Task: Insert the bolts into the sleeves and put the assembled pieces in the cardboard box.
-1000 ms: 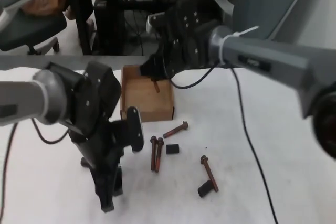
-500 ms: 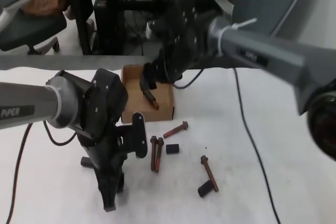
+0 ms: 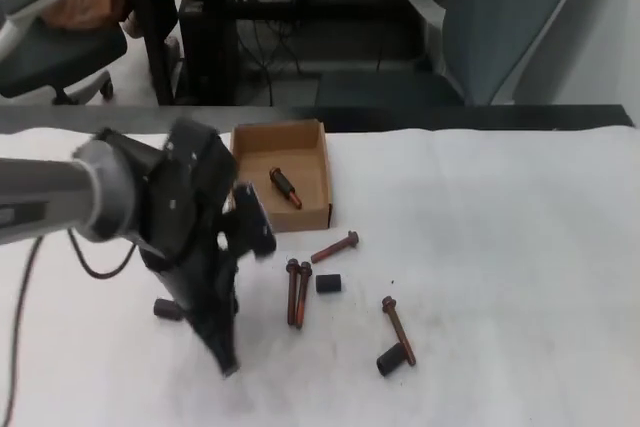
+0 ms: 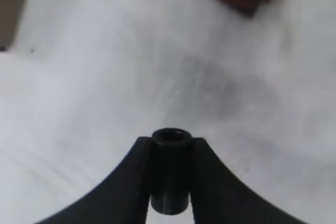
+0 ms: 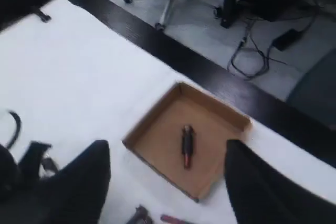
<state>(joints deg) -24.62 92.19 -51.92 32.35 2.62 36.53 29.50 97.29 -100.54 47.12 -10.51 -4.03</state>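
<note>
White cloth-covered bench top [image 3: 520, 247] spreads beneath the left gripper [image 3: 225, 359]; far beyond it sits a grey office chair [image 3: 45, 47], black cables [image 3: 262, 42] trailing across the floor.

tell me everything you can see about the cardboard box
The cardboard box is a shallow open-topped tray of plain brown card with low upright walls and no lid. It sits flat on the white bench, near its far edge. One assembled piece, reddish at one end and dark at the other, lies on its floor; nothing else is inside.
</note>
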